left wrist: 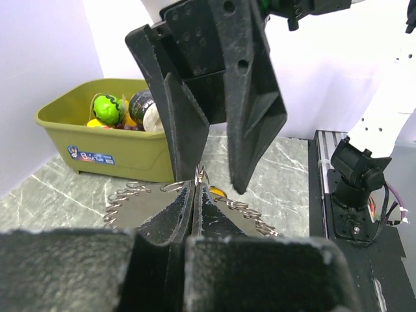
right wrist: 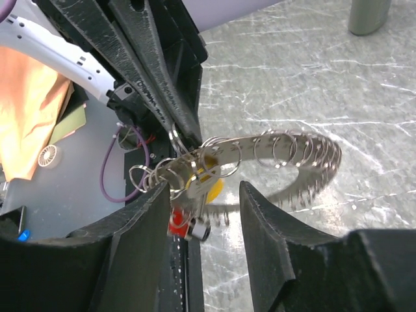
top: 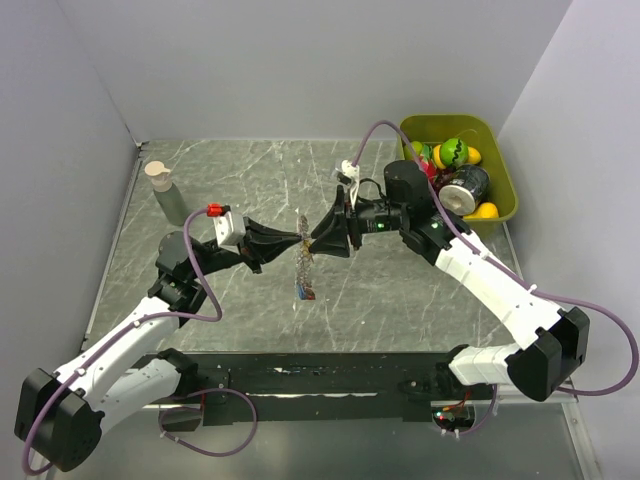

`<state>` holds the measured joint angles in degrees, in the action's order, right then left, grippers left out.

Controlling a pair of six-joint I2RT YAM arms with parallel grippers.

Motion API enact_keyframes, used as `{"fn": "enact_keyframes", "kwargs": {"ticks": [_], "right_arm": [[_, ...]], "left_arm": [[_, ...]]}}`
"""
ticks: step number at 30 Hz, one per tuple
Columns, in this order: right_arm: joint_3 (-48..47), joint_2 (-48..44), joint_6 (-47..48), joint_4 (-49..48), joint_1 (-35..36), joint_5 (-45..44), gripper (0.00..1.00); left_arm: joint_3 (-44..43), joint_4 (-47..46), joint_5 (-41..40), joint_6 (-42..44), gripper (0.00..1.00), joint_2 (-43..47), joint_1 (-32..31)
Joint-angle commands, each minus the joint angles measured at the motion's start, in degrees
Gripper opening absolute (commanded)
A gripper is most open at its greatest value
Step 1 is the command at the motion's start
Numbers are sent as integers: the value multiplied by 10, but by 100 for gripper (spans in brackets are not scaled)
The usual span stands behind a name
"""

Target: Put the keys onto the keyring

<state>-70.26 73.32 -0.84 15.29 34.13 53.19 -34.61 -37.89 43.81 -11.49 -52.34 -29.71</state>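
The keyring (top: 302, 258), a thin metal band fringed with many small silvery rings, hangs above the table between the two grippers. My left gripper (top: 290, 240) is shut on its top edge; the left wrist view shows the closed jaws (left wrist: 198, 186) pinching the band (left wrist: 130, 195). My right gripper (top: 322, 238) faces it, open, its fingers on either side of the ring's near end (right wrist: 203, 192) with nothing clamped between them. A yellow-headed key (right wrist: 211, 184) and a small red tag (right wrist: 177, 222) dangle from the keyring (right wrist: 292, 146) there. Coloured pieces hang at its bottom (top: 306, 291).
An olive-green bin (top: 458, 122) holding toy fruit and a can sits at the back right, and it also shows in the left wrist view (left wrist: 110, 153). A grey bottle (top: 166, 192) stands at the back left. Grey walls close off the left, back and right sides.
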Motion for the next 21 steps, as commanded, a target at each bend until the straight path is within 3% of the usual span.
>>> {"fn": "enact_keyframes", "kwargs": {"ticks": [1, 5, 7, 10, 14, 21], "right_arm": [[-6, 3, -18, -47, -3, 7, 53], [-1, 4, -34, -69, -3, 14, 52], [-1, 8, -39, -80, -3, 20, 47], [-2, 14, -45, -86, -4, 28, 34], [1, 19, -44, -88, -3, 37, 0], [23, 25, -27, -83, -3, 53, 0]], "left_arm": [[-20, -51, 15, -5, 1, 4, -2], [-22, -55, 22, -9, 1, 0, -2], [-23, -56, 24, -10, 1, -2, -2], [-25, -55, 25, -9, 1, 0, -2], [-25, -55, 24, -9, 1, 4, -2], [-15, -87, 17, -26, 1, 14, -2]]}}
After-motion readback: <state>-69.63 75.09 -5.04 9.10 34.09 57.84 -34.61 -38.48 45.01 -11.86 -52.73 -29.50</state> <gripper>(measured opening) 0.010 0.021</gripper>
